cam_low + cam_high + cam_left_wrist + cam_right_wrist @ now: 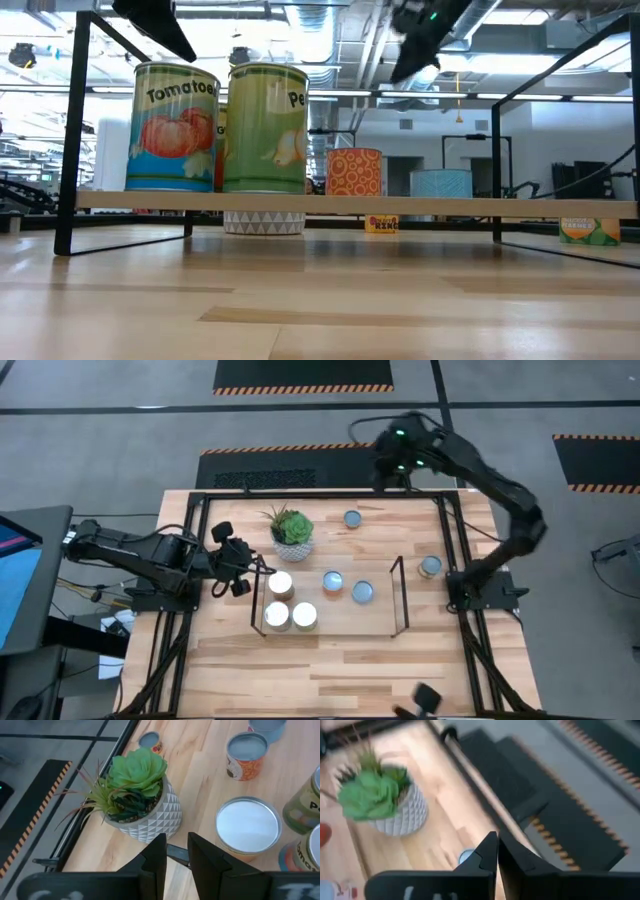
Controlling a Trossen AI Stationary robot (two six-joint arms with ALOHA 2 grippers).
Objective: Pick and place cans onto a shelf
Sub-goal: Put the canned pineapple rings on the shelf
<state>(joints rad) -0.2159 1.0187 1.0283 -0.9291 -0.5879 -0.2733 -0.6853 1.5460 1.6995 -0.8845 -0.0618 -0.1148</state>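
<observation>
The light-wood shelf (340,622) stands mid-table, and several cans stand upright on it. White-topped ones (280,582) (290,616) are at its left end, and blue-topped ones (332,581) (362,592) are in its middle. In the low view (400,206) the shelf carries a tomato can (175,125) and an orange-patterned can (354,172). One can (352,518) stands on the table at the far side, and another (430,566) stands right of the shelf. My left gripper (240,565) (177,842) hovers left of the shelf, narrowly open and empty. My right gripper (392,478) (496,842) is shut and empty, high over the far edge near the far can (466,855).
A green succulent in a white pot (291,532) (135,800) stands on the table just beyond the shelf's left end. The black table frame (445,530) runs around the work area. The shelf's black wire uprights (400,595) stand at its two short ends.
</observation>
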